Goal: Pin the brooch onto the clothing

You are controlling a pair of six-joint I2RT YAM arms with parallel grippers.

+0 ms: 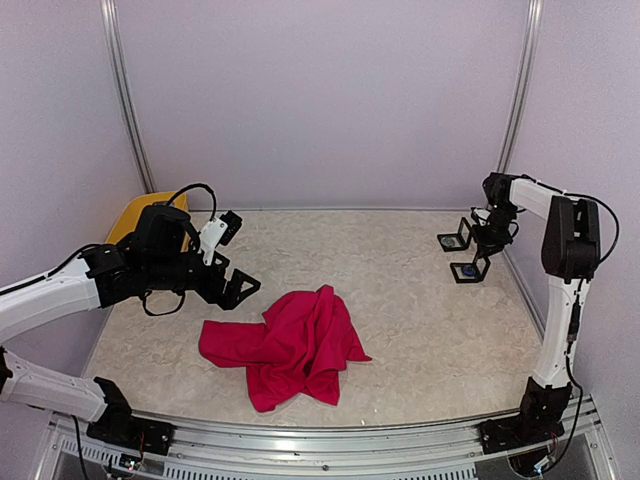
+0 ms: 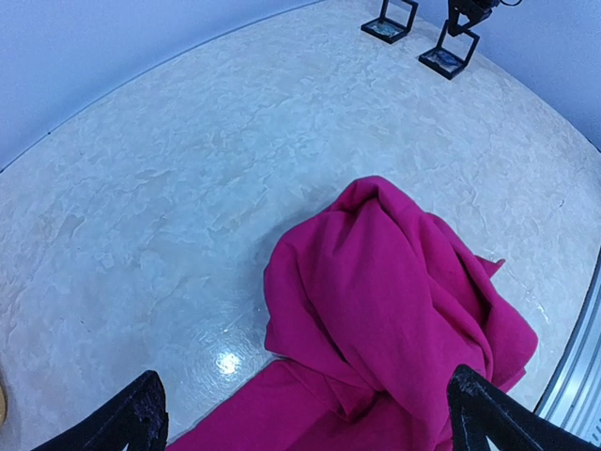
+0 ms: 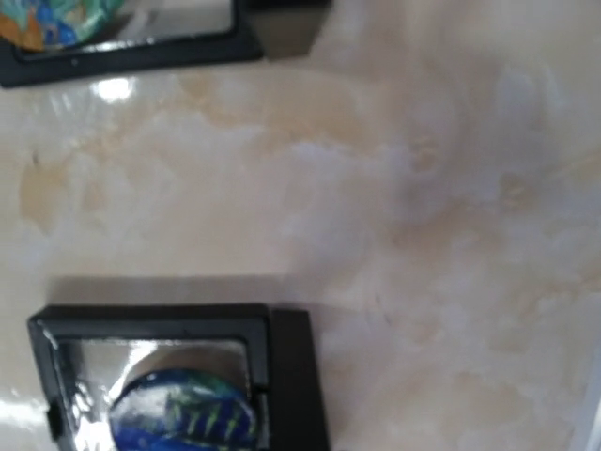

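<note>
The clothing (image 1: 290,345), a crumpled crimson-pink T-shirt (image 2: 394,310), lies bunched near the table's front middle. My left gripper (image 1: 235,258) hovers just left of and above it, jaws wide open with nothing between the black fingertips (image 2: 141,418). At the far right, a round blue brooch (image 3: 183,418) sits inside a black display frame (image 3: 282,376); the same frame (image 1: 468,270) shows in the top view. My right gripper (image 1: 487,243) hangs close above it, slightly open; its fingers are out of the right wrist view.
A second black frame (image 1: 455,240) holding an orange and teal brooch (image 3: 56,19) stands just behind the first. A yellow tub (image 1: 140,215) sits at the back left behind my left arm. Walls close the back and sides; a metal rail (image 1: 330,440) runs along the front.
</note>
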